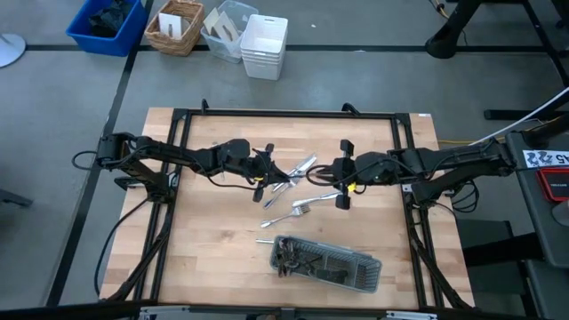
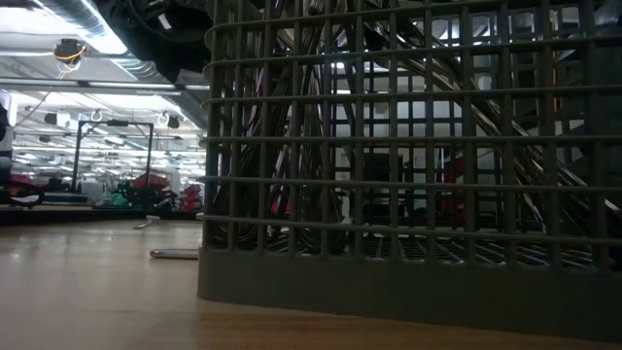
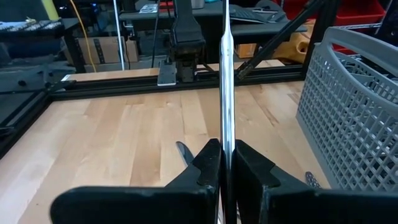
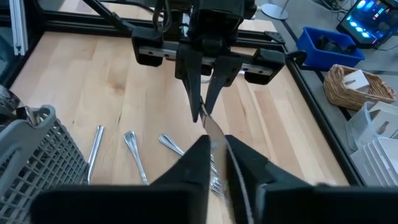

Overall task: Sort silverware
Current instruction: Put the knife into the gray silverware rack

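Your left gripper is clamped on a knife, its long axis running straight out ahead. Your right gripper is closing on the far end of the same knife. The mesh tray lies toward the table's near edge, closer to neither arm; loose silverware lies between.

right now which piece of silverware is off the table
The slim piece spanning between the left gripper and right gripper, the left shut on one end, the right still closing on the other; the other loose pieces lie flat on the table.
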